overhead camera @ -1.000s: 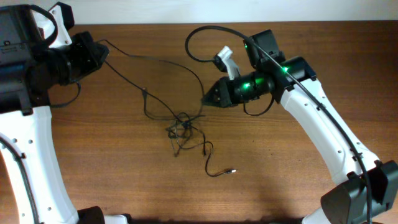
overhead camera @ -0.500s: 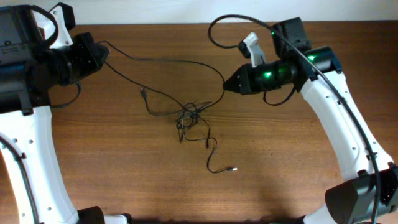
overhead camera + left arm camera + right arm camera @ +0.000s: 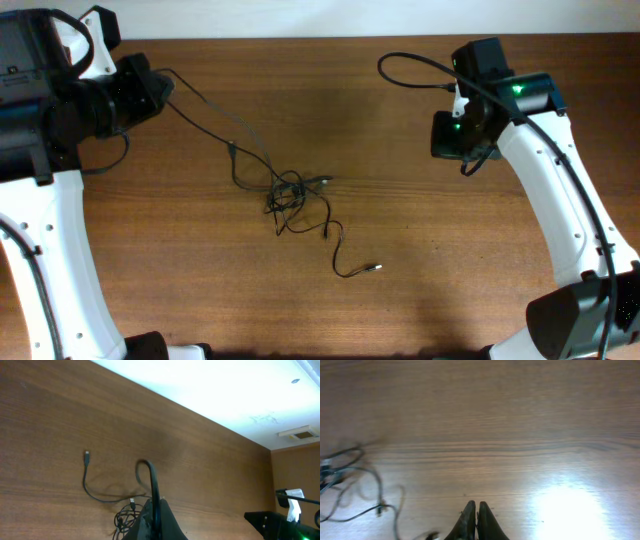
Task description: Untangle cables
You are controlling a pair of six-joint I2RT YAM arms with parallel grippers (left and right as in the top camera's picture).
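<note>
Trailing from left hand (image 3: 163,88), cables (image 3: 293,197) tangle on table (image 3: 450,285).

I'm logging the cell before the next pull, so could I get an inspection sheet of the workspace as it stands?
Surface: wooden table, bare brown top.
Job's things: cables knotted mid-table; two strands run up to the left gripper, and several plug ends lie free.
Clutter: nothing seen.
Grippers: left gripper shut on the cables; right gripper shut, holding nothing, apart from the tangle.
Cables: thick arm wire loops off the right arm.
Surroundings: pale wall beyond the far edge.
</note>
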